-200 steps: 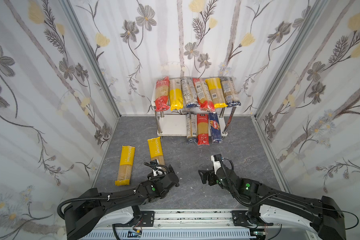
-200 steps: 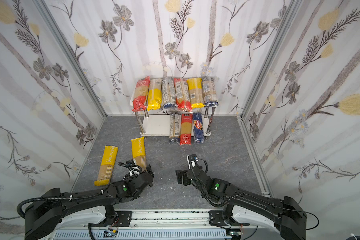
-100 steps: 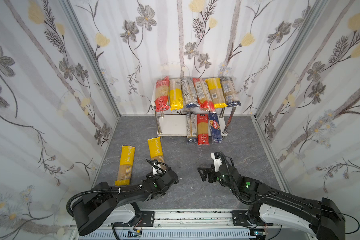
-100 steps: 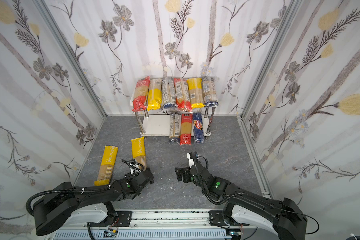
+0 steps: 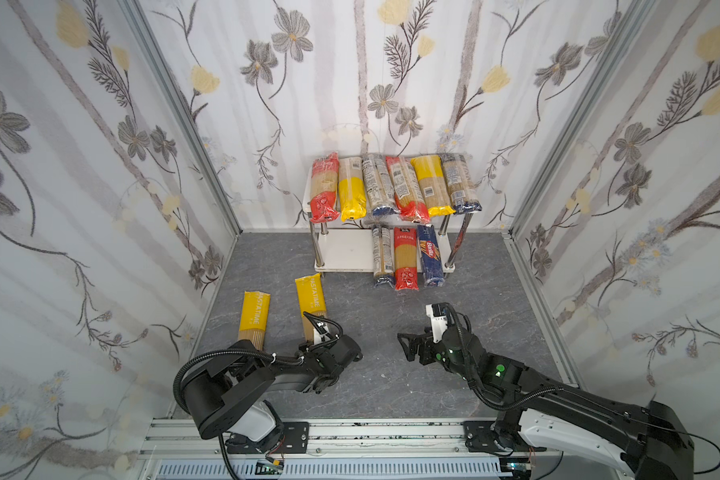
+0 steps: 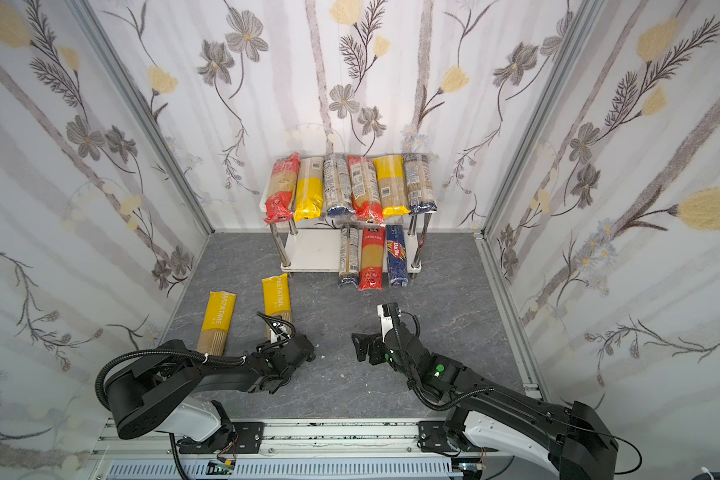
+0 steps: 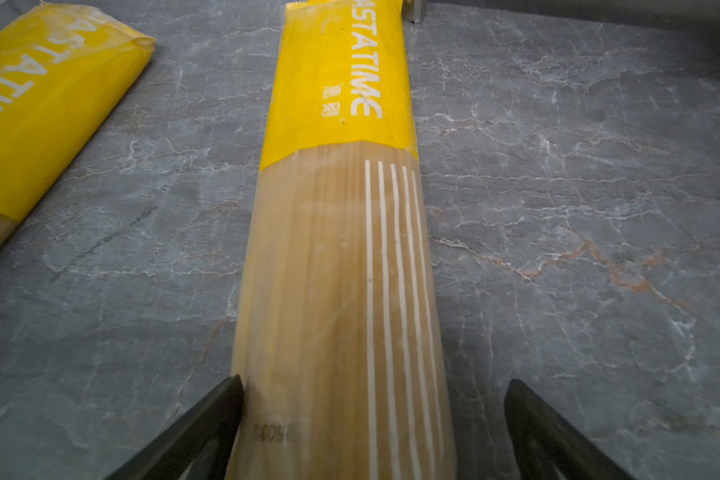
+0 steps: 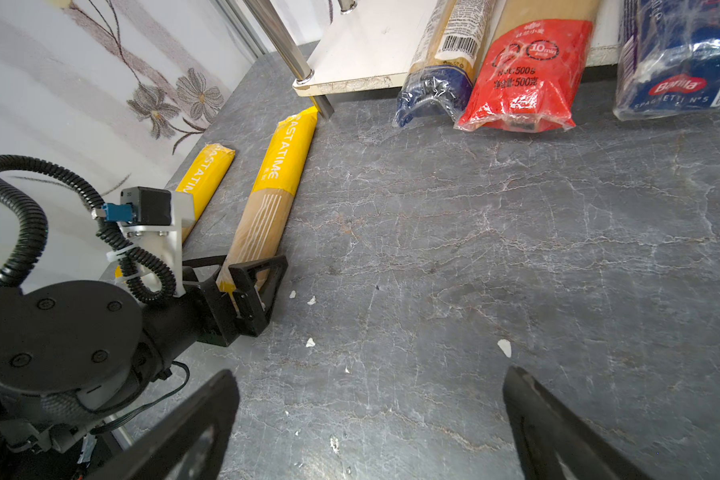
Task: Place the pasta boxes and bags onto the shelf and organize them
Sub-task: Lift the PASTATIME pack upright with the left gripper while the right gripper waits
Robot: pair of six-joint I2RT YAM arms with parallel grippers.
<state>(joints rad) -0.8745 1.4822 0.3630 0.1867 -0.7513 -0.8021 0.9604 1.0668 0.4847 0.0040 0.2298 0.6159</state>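
Two yellow-ended pasta bags lie on the grey floor, left of the shelf (image 5: 346,249) (image 6: 312,249) (image 8: 358,54). My left gripper (image 5: 310,343) (image 6: 273,340) (image 7: 373,382) (image 8: 250,286) is open and straddles the near, clear end of the right-hand bag (image 5: 311,293) (image 6: 277,293) (image 7: 341,249) (image 8: 283,166). One finger touches the bag's side; the other stands apart. The other bag (image 5: 253,316) (image 6: 219,318) (image 7: 38,104) (image 8: 206,170) lies alone. My right gripper (image 5: 406,347) (image 6: 360,347) (image 8: 371,374) is open over bare floor with nothing between its fingers.
Several packs lie side by side on the shelf's top board (image 5: 391,187). On the lower board a blue-ended bag (image 8: 441,83), a red bag (image 8: 524,75) and a dark blue Barilla pack (image 8: 678,62) overhang the front edge. Flowered walls close in three sides. Small white crumbs (image 8: 504,347) dot the floor.
My left arm has folded up and its gripper has come down over the near end of the yellow bag. The right gripper has crept slightly forward. Both stayed open.
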